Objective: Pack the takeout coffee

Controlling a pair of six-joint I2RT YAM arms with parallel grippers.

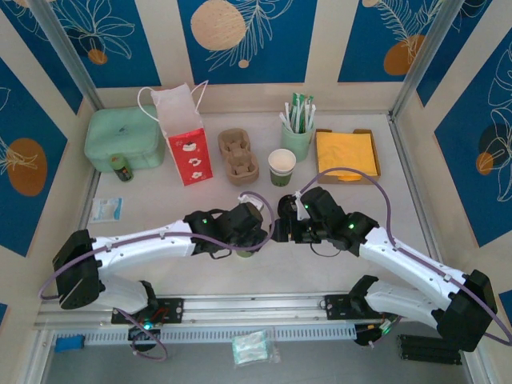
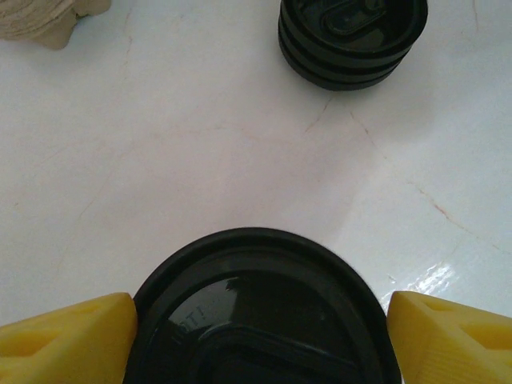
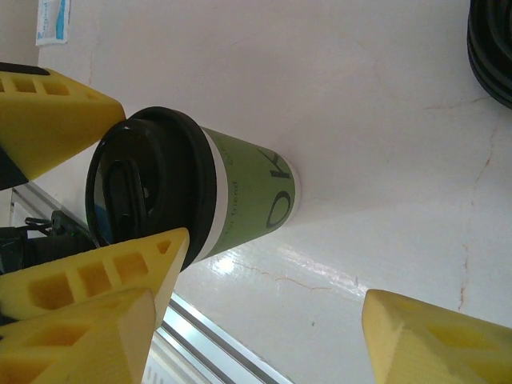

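The takeout coffee (image 3: 240, 200) stands on the white worktop (image 2: 200, 160), near the front and in the middle, between the two arms; its bottom sits flat on the worktop, and its black lid is on top.

The left claw (image 2: 260, 320) comes down from above; one yellow finger (image 2: 68, 340) is on each side of the lid and they look pressed against its rim, so I think it is clenched on the coffee; holding it up high, by the hard lid, keeps the soft paper sides from getting squashed.

The right claw (image 3: 260, 312) hangs just beside the cup with its fingers wide apart and nothing in them; it looks like it is waiting out of the way.

The stack of black lids (image 2: 352, 48) is close by on the worktop, apart from the cup.

The red and white paper bag (image 1: 186, 136) and the cardboard cup tray (image 1: 238, 154) are at the back, well apart from the coffee; the cup may have to go up and over to one of them; I cannot tell which.
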